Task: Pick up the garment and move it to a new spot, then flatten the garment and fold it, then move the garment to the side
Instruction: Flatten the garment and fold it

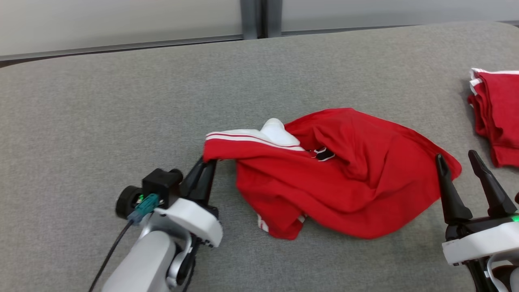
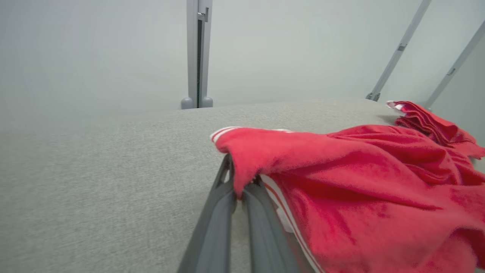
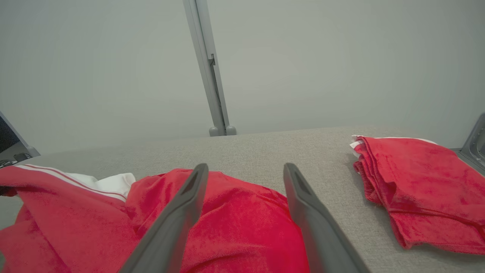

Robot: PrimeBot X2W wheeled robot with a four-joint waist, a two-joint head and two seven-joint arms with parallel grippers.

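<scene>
The left gripper [image 1: 204, 172] is pressed together on a corner of the red garment [image 1: 348, 170], pinching the cloth just below its white-striped band [image 1: 243, 138] at the heap's 9 o'clock edge. In the left wrist view the fabric drapes over the two fingertips [image 2: 242, 193]. The right gripper [image 1: 457, 160] stands spread at the heap's 4 o'clock edge, one finger above the cloth and nothing between the two.

The garment lies crumpled at the middle of the grey padded table [image 1: 121, 101]. A folded red stack [image 1: 498, 117] sits apart at its 2 o'clock.

It looks light, soft and limp, so it will likely sag and trail from any single hold and drag a little on the rough cover. A second hold on the hem at 4 o'clock, taken well into the cloth rather than at the edge, would probably carry it spread and keep the white collar piece [image 1: 279, 132] from bunching underneath.
</scene>
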